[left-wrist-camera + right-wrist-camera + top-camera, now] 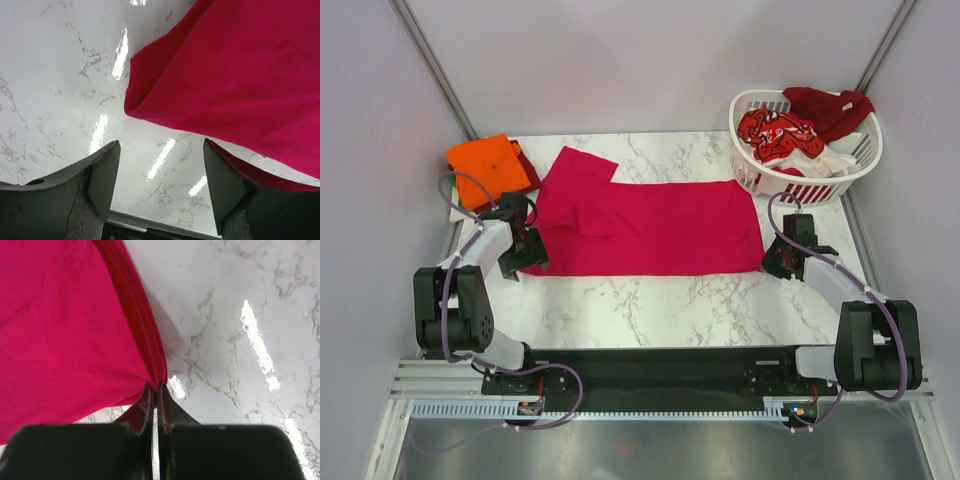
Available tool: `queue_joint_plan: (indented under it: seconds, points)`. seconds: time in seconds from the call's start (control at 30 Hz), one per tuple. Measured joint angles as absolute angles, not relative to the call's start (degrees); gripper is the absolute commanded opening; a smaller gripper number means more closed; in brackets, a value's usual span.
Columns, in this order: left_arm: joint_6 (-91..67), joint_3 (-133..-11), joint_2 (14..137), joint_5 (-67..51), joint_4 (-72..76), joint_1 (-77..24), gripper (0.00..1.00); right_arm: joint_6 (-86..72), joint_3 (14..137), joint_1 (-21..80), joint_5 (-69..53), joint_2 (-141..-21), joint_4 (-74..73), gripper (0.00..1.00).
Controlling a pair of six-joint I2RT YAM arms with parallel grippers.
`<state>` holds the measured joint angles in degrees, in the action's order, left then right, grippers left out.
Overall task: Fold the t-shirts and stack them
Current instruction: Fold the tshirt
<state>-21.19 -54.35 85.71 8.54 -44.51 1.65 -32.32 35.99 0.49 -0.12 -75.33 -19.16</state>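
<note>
Magenta shirt (pixel 650 225) lies spread flat across the middle of the marble worktop (pixel 650 300), long side running left to right, with one sleeve sticking out toward the far left and a folded-over layer on its left half. Right claw (pixel 156 387) is down at the shirt's near right corner, fingers pressed together and clamped on the hem; in the right wrist view the cloth puckers toward the tips and the stacked hem layers run away from them, with bare marble to the right. Left claw (pixel 160 150) sits at the shirt's near left corner, fingers apart and nothing pinched between them. In the left wrist view the rounded folded corner of the shirt lies just ahead of the gap, cloth runs along the outer side of the right finger (pixel 225 190), and bare worktop shows between the two fingers. Orange shirt (pixel 488 168) is folded at the far left corner of the worktop, just beside the magenta sleeve, with a darker edge showing at its right side. White slatted basket (pixel 750 170) stands at the far right corner, near the magenta shirt's far right corner. It holds a red-patterned shirt (pixel 775 132), a dark red shirt (pixel 830 108) draped over the back rim, and a white shirt (pixel 835 160) bunched on the right.
</note>
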Motion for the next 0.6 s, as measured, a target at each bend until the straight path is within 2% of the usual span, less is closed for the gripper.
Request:
queue_joint_plan:
  seconds: [0.47,0.57,0.6]
  points:
    - [-21.21,-60.34,97.58,10.85,-44.58,2.96,0.72,-32.12,35.57,0.47,-1.54,-74.89,-18.92,0.0]
    - [-21.19,-62.24,99.5,10.92,-44.82,3.07,0.64,-32.12,35.09,0.47,-1.83,-74.96,-18.83,0.0]
    - [-21.19,-62.78,99.96,10.9,-44.88,3.07,0.57,-32.12,35.0,0.47,-1.93,-75.02,-18.81,0.0]
